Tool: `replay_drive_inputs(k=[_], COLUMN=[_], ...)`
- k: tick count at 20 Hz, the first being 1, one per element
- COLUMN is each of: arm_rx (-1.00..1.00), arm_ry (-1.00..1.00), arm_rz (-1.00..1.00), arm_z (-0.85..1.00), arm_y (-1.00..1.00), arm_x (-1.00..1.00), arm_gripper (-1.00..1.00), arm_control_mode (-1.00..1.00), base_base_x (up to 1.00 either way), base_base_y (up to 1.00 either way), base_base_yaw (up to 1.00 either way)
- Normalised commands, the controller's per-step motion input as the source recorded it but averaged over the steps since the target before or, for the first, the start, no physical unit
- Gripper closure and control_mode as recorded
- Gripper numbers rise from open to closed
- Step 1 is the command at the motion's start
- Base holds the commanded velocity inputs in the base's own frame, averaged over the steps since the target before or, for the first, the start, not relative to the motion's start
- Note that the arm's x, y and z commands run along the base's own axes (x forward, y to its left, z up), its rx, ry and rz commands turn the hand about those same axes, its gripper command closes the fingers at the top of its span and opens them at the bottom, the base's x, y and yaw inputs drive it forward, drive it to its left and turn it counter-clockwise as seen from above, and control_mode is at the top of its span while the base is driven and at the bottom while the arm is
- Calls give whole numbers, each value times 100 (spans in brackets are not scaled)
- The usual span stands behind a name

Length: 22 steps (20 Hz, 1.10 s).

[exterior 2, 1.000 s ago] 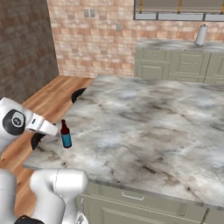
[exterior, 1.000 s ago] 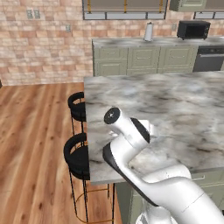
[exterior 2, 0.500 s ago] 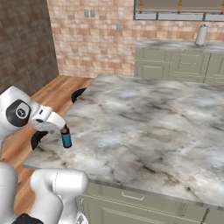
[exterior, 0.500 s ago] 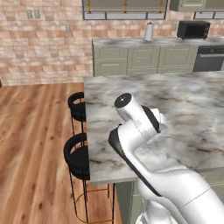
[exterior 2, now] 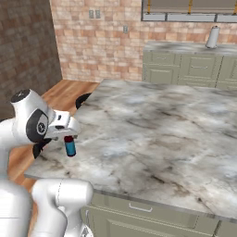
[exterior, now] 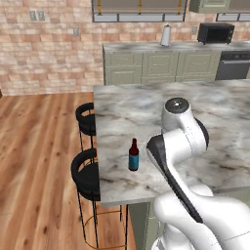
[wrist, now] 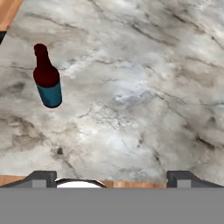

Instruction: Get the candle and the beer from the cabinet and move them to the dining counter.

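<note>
the beer (wrist: pixel 47 79) stands upright on the dining counter (wrist: pixel 144 87) near its stool-side edge, well clear of and off to one side of the gripper (wrist: pixel 111 177), whose fingers (wrist: pixel 40 178) are spread wide and empty.

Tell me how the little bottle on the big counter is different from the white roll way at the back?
The beer is dark red-brown with a blue label; the paper towel roll is plain white. The beer has a narrow neck; the roll keeps one width. The beer stands on the dining counter, the roll on the far worktop. Both stand upright.
</note>
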Motion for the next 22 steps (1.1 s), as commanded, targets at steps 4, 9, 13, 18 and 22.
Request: replay_drive_inputs(k=[4,9,13,18,22], arm_rx=[20,1,0,0,0], arm_ry=[0,0,0,0,0], arm_rz=[12,0,0,0,0], arm_z=[11,9,0,0,0], arm_y=[-12,-2,0,0,0], arm_x=[-7,-3,0,0,0], arm_gripper=[-100,-100,-100,-100,-100], arm_control_mode=[-100,-100,-100,100,100], base_base_x=[0,0,0,-19,-61], base_base_y=[0,0,0,-1,-6], base_base_yaw=[0,0,0,0,-3])
